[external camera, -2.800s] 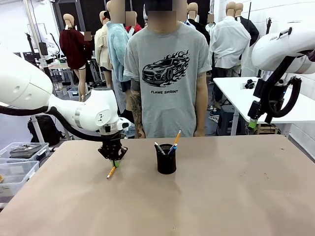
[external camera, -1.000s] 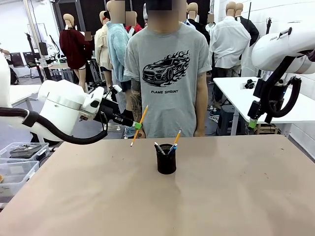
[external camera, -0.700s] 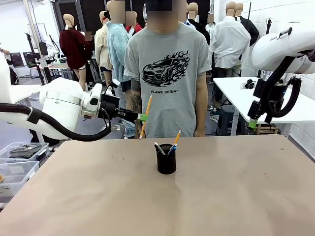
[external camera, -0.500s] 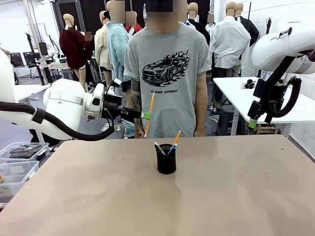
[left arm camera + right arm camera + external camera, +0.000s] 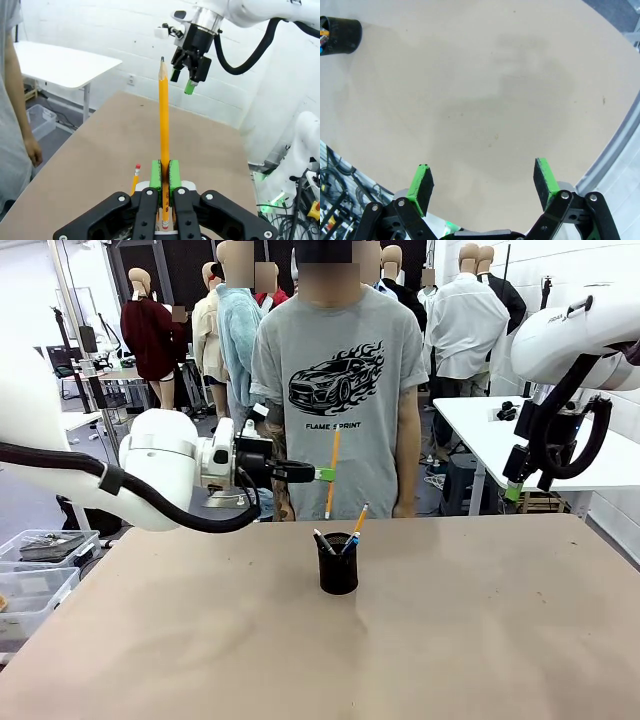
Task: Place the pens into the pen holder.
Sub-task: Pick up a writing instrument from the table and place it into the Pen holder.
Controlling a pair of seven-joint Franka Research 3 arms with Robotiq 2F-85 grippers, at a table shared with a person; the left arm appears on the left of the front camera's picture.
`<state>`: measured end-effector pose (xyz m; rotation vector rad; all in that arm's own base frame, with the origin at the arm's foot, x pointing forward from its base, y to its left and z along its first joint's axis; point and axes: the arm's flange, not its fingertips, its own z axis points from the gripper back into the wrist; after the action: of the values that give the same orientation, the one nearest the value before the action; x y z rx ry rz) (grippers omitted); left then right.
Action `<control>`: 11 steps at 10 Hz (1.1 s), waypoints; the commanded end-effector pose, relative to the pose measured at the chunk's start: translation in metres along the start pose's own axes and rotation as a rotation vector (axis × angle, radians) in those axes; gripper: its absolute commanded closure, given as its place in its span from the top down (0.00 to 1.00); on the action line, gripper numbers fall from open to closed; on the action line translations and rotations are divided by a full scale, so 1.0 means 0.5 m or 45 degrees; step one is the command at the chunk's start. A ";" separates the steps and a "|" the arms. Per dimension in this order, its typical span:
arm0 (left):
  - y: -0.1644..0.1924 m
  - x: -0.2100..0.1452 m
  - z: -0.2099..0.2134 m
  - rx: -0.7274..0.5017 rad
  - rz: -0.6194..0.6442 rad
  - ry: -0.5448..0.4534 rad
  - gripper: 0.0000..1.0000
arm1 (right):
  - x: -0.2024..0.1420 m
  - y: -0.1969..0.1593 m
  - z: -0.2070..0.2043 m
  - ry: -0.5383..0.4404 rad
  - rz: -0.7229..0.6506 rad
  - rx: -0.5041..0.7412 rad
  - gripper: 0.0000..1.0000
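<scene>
Pencil: the yellow-orange pencil [image 5: 332,473] hangs in the air above the pen holder [image 5: 338,563], slightly to the holder's left in the front view; not yet inside it.
Long axis: near vertical in the front view, lower end toward the holder's mouth, tilted only a little.
Left gripper: the left gripper [image 5: 322,475] reaches sideways with its green pads pinched tight on the pencil at about mid-shaft; the left wrist view shows the same clamp [image 5: 164,180] with the sharpened tip pointing away.
Pen holder: black mesh cup upright on the brown table [image 5: 480,640], already carrying another pencil and several pens.
Nearer arm: the left, judged clearly; it sits almost over the holder.
Right gripper: the right gripper [image 5: 485,184] has its jaws spread wide and holds nothing, well apart from the holder and high off to its right.
Coming move: judged a small shift right, then a straight descent.
</scene>
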<state>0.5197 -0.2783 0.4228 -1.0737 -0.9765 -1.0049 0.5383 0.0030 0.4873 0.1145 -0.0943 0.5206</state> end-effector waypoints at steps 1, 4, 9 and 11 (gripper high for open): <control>0.018 -0.024 -0.033 0.003 -0.046 -0.041 0.00 | 0.002 -0.001 0.000 -0.010 0.000 -0.007 1.00; 0.040 -0.053 -0.054 0.015 -0.069 -0.004 0.00 | 0.002 -0.001 0.000 -0.010 0.000 -0.007 1.00; 0.066 -0.115 -0.083 -0.063 -0.122 0.065 0.00 | 0.002 -0.001 0.000 -0.010 0.000 -0.007 1.00; 0.068 -0.128 -0.085 -0.071 -0.116 0.077 0.00 | 0.002 -0.001 0.000 -0.010 0.000 -0.007 1.00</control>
<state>0.5362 -0.3021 0.3462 -1.0555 -0.9451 -1.1049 0.5383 0.0032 0.4874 0.1145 -0.0944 0.5208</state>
